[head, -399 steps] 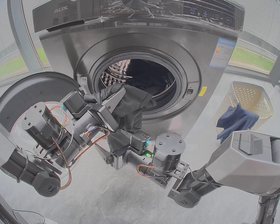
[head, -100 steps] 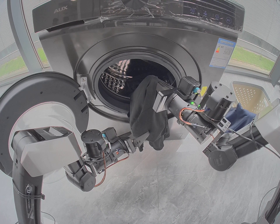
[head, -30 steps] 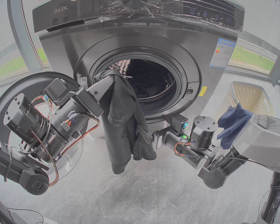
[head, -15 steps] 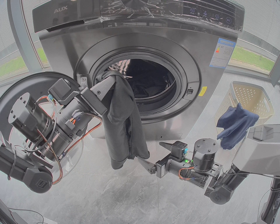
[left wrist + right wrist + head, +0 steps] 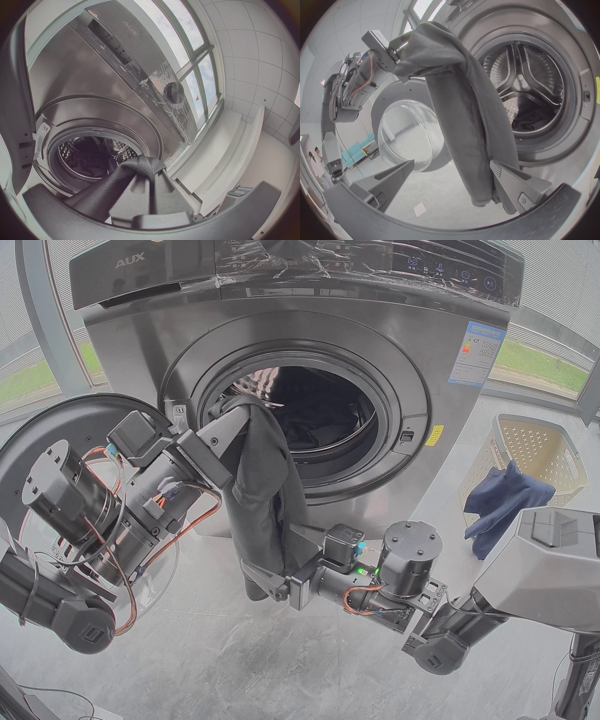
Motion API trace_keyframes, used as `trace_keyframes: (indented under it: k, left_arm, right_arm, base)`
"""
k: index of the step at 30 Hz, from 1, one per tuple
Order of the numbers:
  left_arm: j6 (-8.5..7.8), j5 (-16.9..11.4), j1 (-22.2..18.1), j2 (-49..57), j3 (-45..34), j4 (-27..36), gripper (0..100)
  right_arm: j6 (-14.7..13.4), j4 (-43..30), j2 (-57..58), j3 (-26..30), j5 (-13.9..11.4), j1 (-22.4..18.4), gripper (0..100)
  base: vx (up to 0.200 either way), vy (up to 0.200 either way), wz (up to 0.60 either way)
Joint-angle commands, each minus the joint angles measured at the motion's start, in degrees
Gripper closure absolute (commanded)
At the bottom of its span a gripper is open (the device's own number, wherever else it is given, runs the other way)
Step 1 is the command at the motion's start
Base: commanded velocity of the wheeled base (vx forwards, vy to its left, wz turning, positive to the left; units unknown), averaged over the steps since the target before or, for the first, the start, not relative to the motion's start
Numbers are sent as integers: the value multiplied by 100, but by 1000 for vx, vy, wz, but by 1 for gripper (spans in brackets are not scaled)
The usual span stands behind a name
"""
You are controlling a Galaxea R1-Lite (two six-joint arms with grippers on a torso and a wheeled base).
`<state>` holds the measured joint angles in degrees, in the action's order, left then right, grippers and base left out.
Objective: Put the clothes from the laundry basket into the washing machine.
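- A dark grey garment [image 5: 265, 490] is held up at its top fold in front of the washing machine [image 5: 375, 334], just before the rim of the round opening [image 5: 325, 409], and its length is let hang down toward the floor.
- The fold is clamped between the closed fingers of the left gripper [image 5: 236, 421].
- The right gripper [image 5: 452, 165] is set low at the hanging end with its fingers spread wide. The cloth is seen between them and touches the finger nearer the machine.
- Dark clothes [image 5: 312, 424] are seen lying inside the drum.
- The door [image 5: 62, 427] is swung fully open on the robot's left.
- A laundry basket [image 5: 544, 452] is placed on the floor to the right of the machine, and a blue garment [image 5: 506, 502] is draped over its front rim.
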<state>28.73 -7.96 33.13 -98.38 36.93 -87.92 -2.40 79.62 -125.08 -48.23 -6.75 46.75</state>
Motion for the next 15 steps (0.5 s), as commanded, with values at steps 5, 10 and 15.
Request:
trace_keyframes:
  k: [5,10,15]
  left_arm:
    - [1,5,26,-24,-10,-6,100]
    - [1,5,35,-24,-10,-6,100]
    - [1,5,44,-15,-10,-6,100]
  right_arm:
    - [3,-359,-483,-1242,-72,-34,0]
    - [12,-544,-755,-1778,-72,-87,0]
    - [12,-676,-992,-2191,-72,-122,0]
  base:
    - [0,0,0]
    - [0,0,0]
    - [0,0,0]
